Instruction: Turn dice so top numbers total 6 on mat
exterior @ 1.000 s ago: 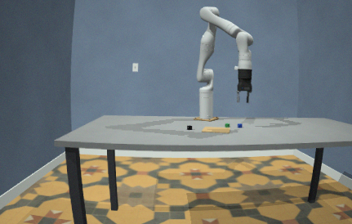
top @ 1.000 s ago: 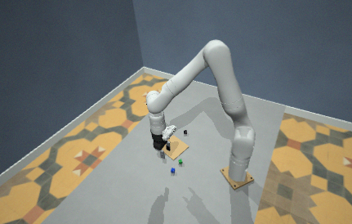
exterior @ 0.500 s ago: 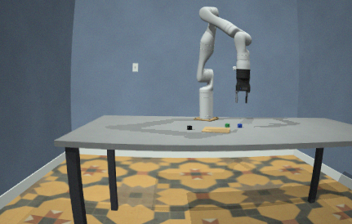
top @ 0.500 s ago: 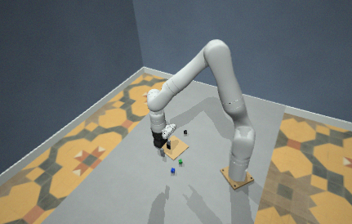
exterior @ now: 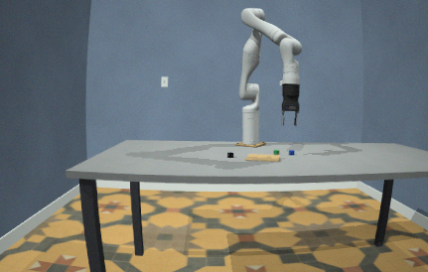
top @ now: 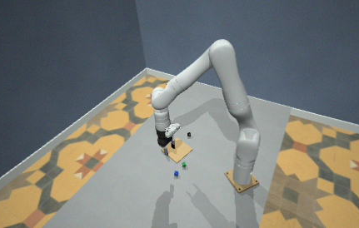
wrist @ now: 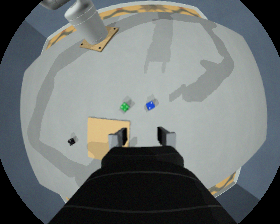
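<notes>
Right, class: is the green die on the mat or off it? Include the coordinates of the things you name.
Off it. In the wrist view, the green die [top: 184, 165] [exterior: 276, 152] [wrist: 124, 107] sits beyond the edge of the mat [top: 179, 155] [exterior: 263, 158] [wrist: 100, 131], with grey table between them.
</notes>
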`<state>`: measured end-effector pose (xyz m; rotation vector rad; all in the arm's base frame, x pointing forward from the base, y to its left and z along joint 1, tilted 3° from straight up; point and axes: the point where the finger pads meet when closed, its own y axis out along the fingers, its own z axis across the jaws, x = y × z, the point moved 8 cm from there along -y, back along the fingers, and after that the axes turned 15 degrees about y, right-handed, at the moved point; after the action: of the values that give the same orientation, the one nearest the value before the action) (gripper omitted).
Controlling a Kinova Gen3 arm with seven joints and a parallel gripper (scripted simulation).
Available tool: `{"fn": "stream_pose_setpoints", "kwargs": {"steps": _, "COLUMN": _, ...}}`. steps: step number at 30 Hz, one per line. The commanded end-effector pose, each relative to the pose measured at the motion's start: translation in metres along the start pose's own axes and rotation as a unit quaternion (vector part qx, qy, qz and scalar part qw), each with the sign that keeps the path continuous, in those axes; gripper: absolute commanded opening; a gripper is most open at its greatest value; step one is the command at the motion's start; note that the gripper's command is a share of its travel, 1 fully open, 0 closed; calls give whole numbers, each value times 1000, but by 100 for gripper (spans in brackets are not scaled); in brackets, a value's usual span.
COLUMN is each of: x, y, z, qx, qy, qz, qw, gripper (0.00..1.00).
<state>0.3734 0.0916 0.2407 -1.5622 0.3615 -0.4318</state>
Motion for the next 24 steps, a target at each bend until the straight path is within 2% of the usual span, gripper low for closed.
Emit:
{"fn": "stream_pose_setpoints", "kwargs": {"steps": 1, "x": 3, "y": -1, "z": -2, "qx": 1, "qy": 5, "qz": -1, "qw": 1000, "gripper": 100}}
{"fn": "stream_pose_setpoints", "kwargs": {"steps": 3, "x": 3, "y": -1, "z": -2, "qx": 1, "qy": 5, "qz": -1, "qw": 1000, "gripper": 100}}
{"fn": "stream_pose_setpoints", "kwargs": {"steps": 4, "x": 14, "y": 0, "z": -13, "qx": 0, "qy": 36, "qz": 1, "qw": 999, "gripper": 100}}
{"fn": "stream_pose_setpoints", "kwargs": {"steps": 10, "x": 14, "y": 0, "z": -13, "qx": 0, "qy": 36, "qz": 1, "qw": 999, "gripper": 100}}
{"fn": "stream_pose_setpoints", "kwargs": {"steps": 11, "x": 26, "y": 2, "z": -26, "qx": 0, "qy": 71, "qz": 2, "qw": 997, "gripper": 100}}
{"fn": "stream_pose_setpoints", "kwargs": {"steps": 18, "x": 26, "y": 2, "z": -26, "qx": 0, "qy": 71, "qz": 2, "qw": 997, "gripper": 100}}
{"fn": "stream_pose_setpoints", "kwargs": {"steps": 19, "x": 38, "y": 3, "z": -41, "qx": 0, "qy": 110, "qz": 3, "qw": 994, "gripper": 100}}
{"fn": "stream_pose_setpoints", "kwargs": {"steps": 24, "x": 38, "y": 3, "z": -41, "qx": 0, "qy": 110, "qz": 3, "qw": 994, "gripper": 100}}
